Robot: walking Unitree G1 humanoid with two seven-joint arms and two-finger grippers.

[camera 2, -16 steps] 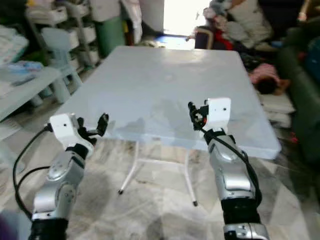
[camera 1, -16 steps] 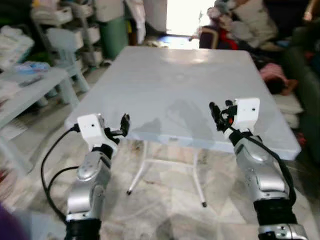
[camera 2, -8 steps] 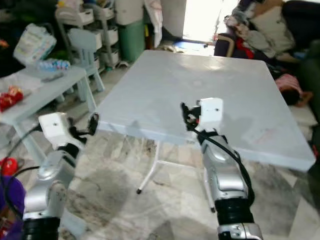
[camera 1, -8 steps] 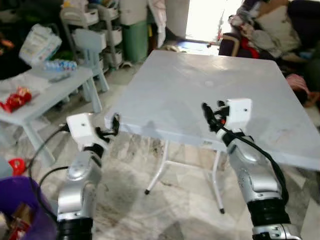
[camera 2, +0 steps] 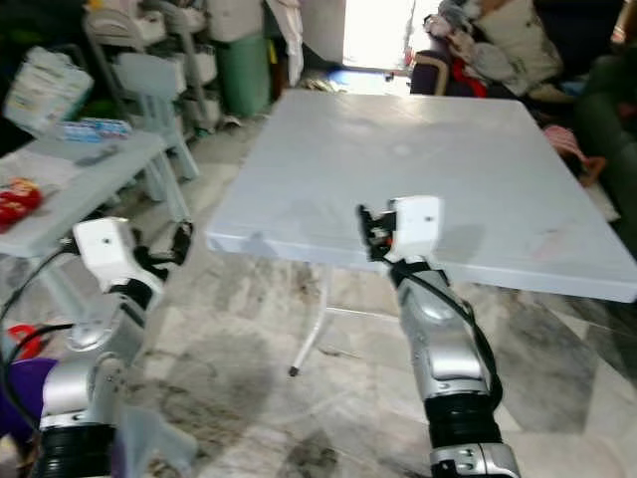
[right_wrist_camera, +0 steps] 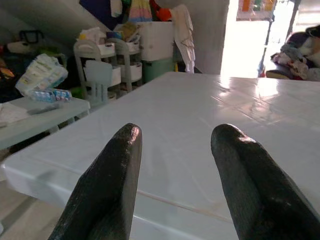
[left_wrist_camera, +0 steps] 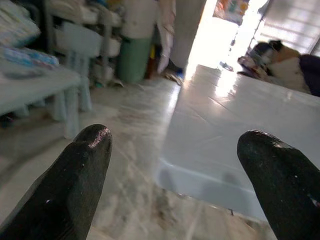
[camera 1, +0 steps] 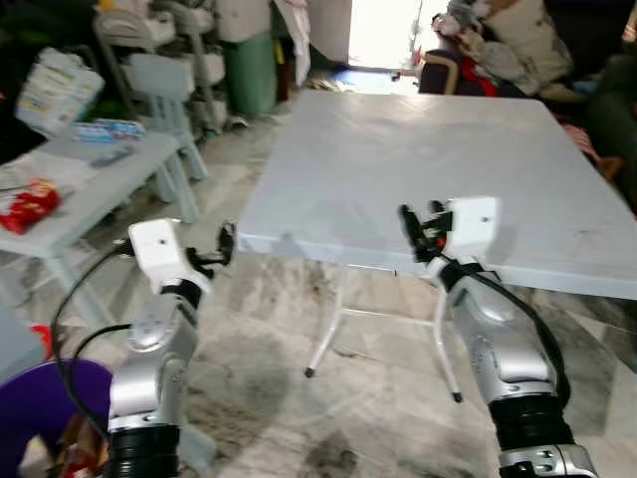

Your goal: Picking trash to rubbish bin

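A red snack packet (camera 1: 27, 206) lies on the low pale side table (camera 1: 95, 179) at my left. The purple rubbish bin (camera 1: 35, 403) stands at the lower left by my left arm, with some wrappers showing inside. My left gripper (camera 1: 225, 243) is held open in the air just off the left corner of the big white table (camera 1: 418, 149), with nothing between its fingers (left_wrist_camera: 75, 190). My right gripper (camera 1: 415, 225) hovers open at the table's front edge, empty too, its fingers (right_wrist_camera: 107, 185) pointing over the bare tabletop.
A white bag (camera 1: 52, 85) and a small pack lie further back on the side table. Behind it are a pale child's chair (camera 1: 164, 85), shelves and a green bin (camera 1: 249, 70). A sofa with piled clothes sits at the back right. The marble floor lies below.
The camera swung left and back, bringing the side table, red packet and purple bin into view. Both arms hold the same raised pose, grippers still open.
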